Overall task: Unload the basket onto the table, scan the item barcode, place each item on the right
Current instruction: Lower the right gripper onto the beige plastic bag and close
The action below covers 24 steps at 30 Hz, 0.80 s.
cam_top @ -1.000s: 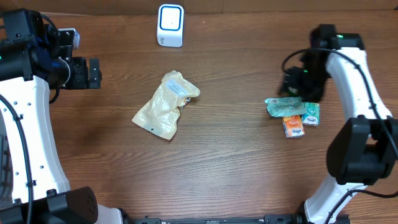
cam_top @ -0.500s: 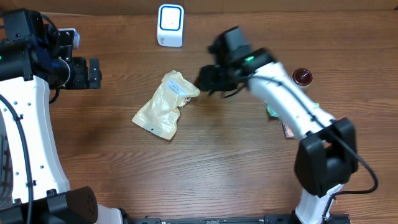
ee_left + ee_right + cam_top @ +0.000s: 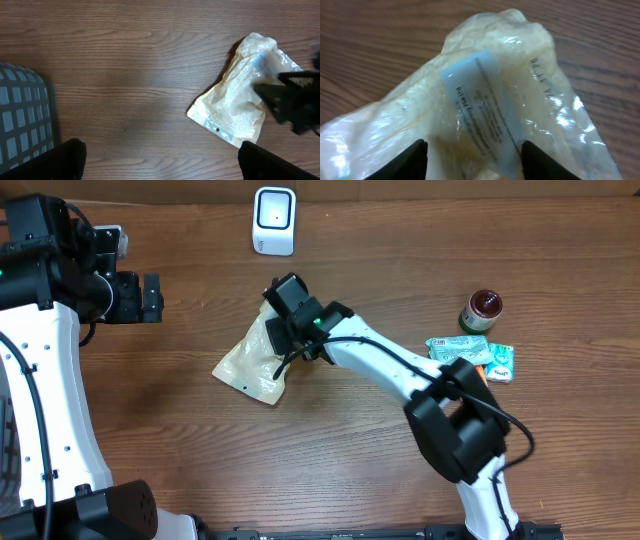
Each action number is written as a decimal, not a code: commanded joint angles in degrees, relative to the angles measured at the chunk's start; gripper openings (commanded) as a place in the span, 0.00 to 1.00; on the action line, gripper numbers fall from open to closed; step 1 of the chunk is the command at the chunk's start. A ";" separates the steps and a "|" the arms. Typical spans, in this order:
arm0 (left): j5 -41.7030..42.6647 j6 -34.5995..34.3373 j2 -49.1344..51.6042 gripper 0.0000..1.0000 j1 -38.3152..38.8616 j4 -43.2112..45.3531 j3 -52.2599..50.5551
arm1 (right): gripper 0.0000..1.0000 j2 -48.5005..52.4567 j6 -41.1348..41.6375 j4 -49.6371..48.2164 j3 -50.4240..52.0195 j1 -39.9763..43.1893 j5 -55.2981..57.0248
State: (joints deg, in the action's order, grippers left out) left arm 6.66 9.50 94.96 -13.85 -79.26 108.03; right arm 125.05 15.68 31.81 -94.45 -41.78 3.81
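The item is a cream plastic pouch [image 3: 250,365] with a white printed label [image 3: 485,105], lying flat left of the table's middle. It also shows in the left wrist view as the pouch [image 3: 240,105]. My right gripper [image 3: 284,330] hovers low over the pouch's upper end. Its fingers stand apart on either side of the label, the right gripper [image 3: 475,162] open with the pouch [image 3: 420,120] bulging between them. A white scanner [image 3: 273,220] stands at the back edge. My left gripper [image 3: 150,297] waits open at the far left; in its wrist view the left gripper [image 3: 160,162] holds nothing.
A red-lidded jar [image 3: 482,310] and small green packets [image 3: 470,352] sit at the right. A grey gridded basket [image 3: 20,120] shows at the left edge of the left wrist view. The right arm stretches diagonally across the table's middle.
My right arm has swung from the packets at the right across to the pouch and lowered over its labelled end. The jar is now uncovered. The left arm has not moved.
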 commanded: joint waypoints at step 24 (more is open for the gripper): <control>-0.02 1.22 0.28 1.00 0.37 0.02 0.02 | 0.57 -0.07 -9.22 18.49 -15.63 -1.07 -9.42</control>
State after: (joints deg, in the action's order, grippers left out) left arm 6.68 9.50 94.96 -13.85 -79.24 108.03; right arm 126.65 2.61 49.60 -109.30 -42.13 0.08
